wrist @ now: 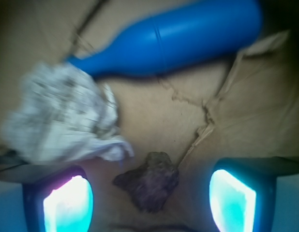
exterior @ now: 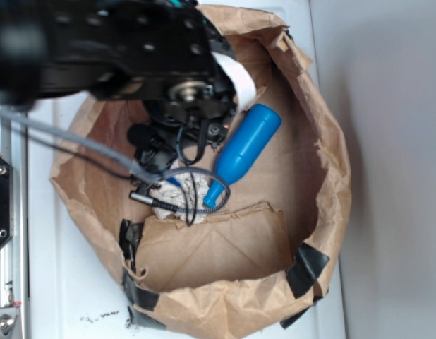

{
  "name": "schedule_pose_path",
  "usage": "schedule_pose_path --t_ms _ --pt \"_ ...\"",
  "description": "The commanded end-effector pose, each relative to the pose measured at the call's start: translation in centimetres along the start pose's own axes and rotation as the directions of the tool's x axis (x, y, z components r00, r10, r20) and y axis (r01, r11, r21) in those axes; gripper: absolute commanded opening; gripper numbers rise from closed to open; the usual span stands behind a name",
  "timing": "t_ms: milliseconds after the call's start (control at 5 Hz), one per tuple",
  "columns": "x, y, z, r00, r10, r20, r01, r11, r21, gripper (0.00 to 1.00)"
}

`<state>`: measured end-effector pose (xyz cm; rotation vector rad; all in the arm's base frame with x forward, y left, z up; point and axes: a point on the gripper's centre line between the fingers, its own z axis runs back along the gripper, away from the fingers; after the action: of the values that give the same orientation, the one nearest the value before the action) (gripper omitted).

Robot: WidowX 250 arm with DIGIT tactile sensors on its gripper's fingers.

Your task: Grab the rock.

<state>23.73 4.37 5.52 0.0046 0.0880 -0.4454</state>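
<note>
The hand [wrist: 149, 195] sits closest to the wrist camera, its two fingers [wrist: 67, 203] glowing cyan at the bottom corners, spread wide with nothing clamped between them. The rock [wrist: 148, 181] lies in that gap on the brown paper, nearer the left finger in this view than the right one, touching neither as far as the blur allows. In the exterior view the black arm [exterior: 133, 49] reaches in from the upper left and points down into a paper bag [exterior: 317, 141] with a rolled rim, patched with black tape [exterior: 306, 272], standing on a white bench [exterior: 70, 304].

Beyond the hand, across the top of the wrist view, a blue bottle [wrist: 173, 38] lies on its side, neck pointing to the left. Ahead and left of the hand, a crumpled white wad [wrist: 62, 118] rests with its lower edge close to the rock; whether they touch is not clear.

From the exterior view the arm and its grey cable [exterior: 77, 141] cover the hand and the rock entirely, and part of the wad [exterior: 179, 191] too. The wrist view is soft, and the fingers are cut off by the bottom edge.
</note>
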Motion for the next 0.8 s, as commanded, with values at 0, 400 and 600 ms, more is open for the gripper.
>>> schedule_pose_path --t_ms 0,400,600 --pt "1.52 3.20 -2.64 1.000 0.014 -0.004 -0.014 0.999 0.048 1.00" --pt "1.74 3.15 -3.27 0.999 0.033 0.019 -0.035 0.996 0.088 0.00" --pt "1.78 3.25 -3.32 0.999 0.039 0.034 -0.042 0.994 0.102 0.00"
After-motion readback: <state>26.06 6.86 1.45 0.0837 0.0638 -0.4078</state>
